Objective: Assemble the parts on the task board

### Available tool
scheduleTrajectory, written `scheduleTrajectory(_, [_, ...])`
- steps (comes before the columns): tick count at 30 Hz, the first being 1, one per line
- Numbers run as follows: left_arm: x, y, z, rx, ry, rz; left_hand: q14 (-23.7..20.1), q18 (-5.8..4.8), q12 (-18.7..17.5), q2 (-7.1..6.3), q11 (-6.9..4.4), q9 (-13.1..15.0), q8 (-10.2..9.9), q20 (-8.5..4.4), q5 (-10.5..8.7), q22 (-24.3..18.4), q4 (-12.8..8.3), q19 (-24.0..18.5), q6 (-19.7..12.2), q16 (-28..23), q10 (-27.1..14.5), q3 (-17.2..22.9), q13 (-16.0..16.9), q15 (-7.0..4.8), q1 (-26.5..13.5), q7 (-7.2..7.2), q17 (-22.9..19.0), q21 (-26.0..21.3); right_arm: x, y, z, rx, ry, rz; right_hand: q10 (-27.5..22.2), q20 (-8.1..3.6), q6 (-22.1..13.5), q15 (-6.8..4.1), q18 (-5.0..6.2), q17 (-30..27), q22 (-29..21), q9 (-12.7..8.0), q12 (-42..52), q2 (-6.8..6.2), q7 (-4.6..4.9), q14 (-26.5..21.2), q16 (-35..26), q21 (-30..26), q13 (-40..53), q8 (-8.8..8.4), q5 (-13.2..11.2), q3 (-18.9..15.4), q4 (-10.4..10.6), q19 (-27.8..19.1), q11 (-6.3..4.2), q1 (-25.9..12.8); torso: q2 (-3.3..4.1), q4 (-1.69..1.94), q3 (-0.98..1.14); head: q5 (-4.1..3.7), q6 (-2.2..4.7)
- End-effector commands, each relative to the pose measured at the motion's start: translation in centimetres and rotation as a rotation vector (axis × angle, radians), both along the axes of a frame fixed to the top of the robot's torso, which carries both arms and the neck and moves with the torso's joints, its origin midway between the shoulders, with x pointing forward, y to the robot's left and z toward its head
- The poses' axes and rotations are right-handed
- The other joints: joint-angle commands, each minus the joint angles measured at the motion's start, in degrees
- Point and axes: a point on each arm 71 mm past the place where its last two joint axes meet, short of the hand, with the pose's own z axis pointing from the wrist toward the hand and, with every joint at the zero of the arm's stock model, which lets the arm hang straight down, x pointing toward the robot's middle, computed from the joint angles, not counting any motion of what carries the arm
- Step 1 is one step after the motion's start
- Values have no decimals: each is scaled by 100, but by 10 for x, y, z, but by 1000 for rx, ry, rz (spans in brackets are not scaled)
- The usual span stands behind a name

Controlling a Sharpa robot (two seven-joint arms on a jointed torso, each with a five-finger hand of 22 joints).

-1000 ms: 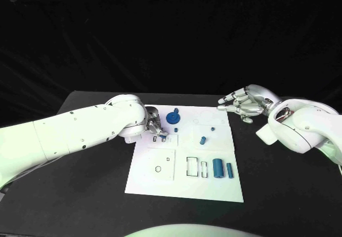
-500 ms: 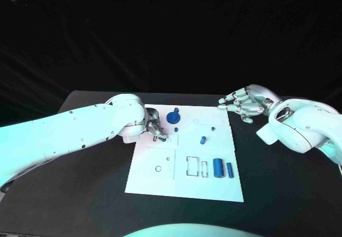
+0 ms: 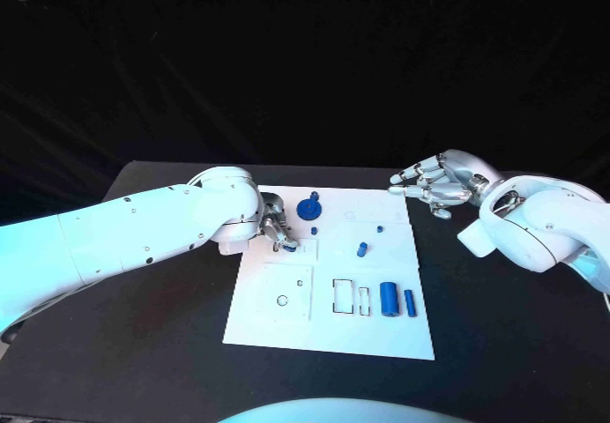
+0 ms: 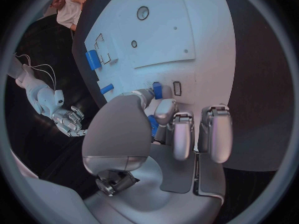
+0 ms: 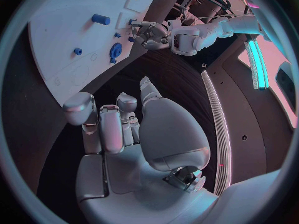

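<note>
The white task board lies mid-table. My left hand is over the board's upper left part and pinches a small blue part between thumb and a finger, its end at a slot beside an empty slot. A blue gear-like part stands just right of that hand. Two small blue parts sit mid-board. A blue cylinder and a thin blue bar lie lower right. My right hand hovers off the board's upper right corner, fingers loosely bent and apart, holding nothing.
Black outlines of rectangular recesses lie left of the cylinder, and a small ring mark is on the lower left panel. The black table runs wide on both sides of the board.
My left hand has barely moved; blue still shows at its fingertips. The right hand has barely moved.
</note>
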Motion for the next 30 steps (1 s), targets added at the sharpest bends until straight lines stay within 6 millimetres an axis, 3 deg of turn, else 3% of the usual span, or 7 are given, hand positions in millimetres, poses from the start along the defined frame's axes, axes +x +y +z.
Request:
scheduleTrajectory(1, [-3, 0, -5, 49, 32, 2, 612, -18, 28, 23, 12, 9, 40, 27, 34, 1038, -950, 359, 32, 14, 42, 992, -2, 40, -37, -39, 1506, 2, -1, 2, 0, 3, -4, 16, -40, -1, 34, -46, 73, -7, -5, 8, -32, 63, -7, 222, -31, -31, -9, 37, 25, -44, 1, -25, 19, 13, 1, -1, 2, -2, 2])
scheduleTrajectory(10, [-2, -4, -6, 53, 31, 4, 612, -26, 50, 25, -21, 91, 120, 15, 17, 1077, -901, 376, 108, 14, 81, 990, 3, 20, -308, -88, 1506, 23, -1, 3, 0, 3, -3, 19, -40, -1, 34, -46, 73, -7, -5, 8, -32, 63, -7, 222, -31, -31, -9, 37, 25, -44, 1, -25, 19, 13, 3, 3, 5, -11, 6])
scheduleTrajectory(19, [-1, -6, -7, 67, 43, -2, 612, -38, 211, -20, -89, 170, 200, -35, -8, 1130, -587, 403, 295, 14, 197, 510, 146, -39, -1023, -178, 1506, 54, -2, 4, 0, 4, -1, 26, -49, -1, 35, -46, 74, -11, -10, 10, -42, 67, -7, 221, -36, -35, -20, 38, 38, -52, 5, -26, 19, 16, 1, 2, 1, -16, -2])
scheduleTrajectory(30, [1, -6, -7, 68, 40, 8, 612, -49, 313, 61, -125, 198, 197, -72, -2, 1176, -404, 426, 406, 14, 269, 133, 242, -73, -1386, -218, 1506, 81, -2, 4, 0, 5, -2, 26, -76, 0, 29, -45, 84, -42, -70, 10, -75, 72, -5, 212, -67, -70, -54, 36, 64, -71, 13, -51, 20, 21, -4, 3, -1, -19, 3])
